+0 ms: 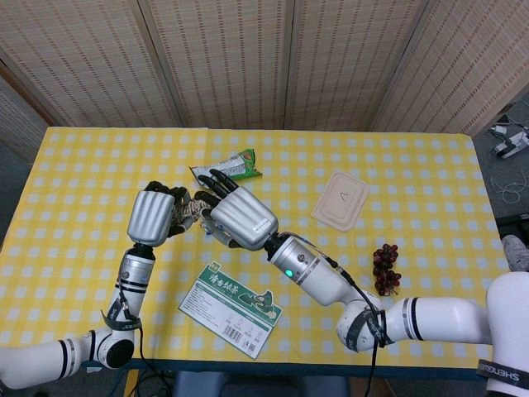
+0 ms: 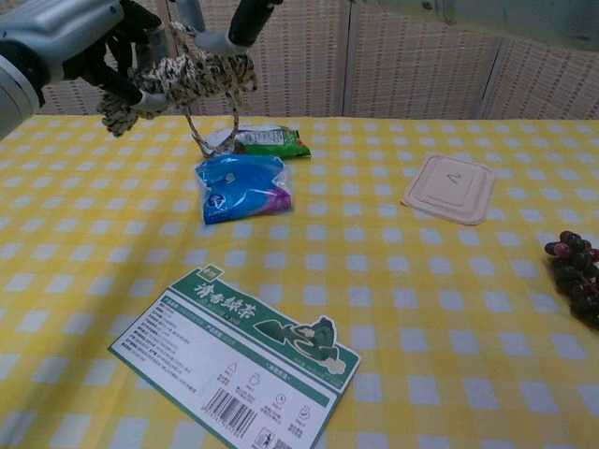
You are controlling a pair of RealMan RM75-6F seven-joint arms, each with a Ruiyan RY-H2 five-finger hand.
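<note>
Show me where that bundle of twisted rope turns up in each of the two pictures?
Head view: the rope bundle sits left of centre, mostly hidden between the left hand and the right hand.
Chest view: it hangs at the top left, gripped by the left hand, above the blue packet.
Shared landmark: the green snack bag, just beyond the rope.

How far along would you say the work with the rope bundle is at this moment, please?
Midway, by the look of it. Done: most of the rope sits in a wound bundle, lifted off the table. In hand: the left hand grips one end of the bundle while the right hand pinches its strand from above. Left: a loose loop hangs down toward the blue packet, not yet gathered in.
</note>
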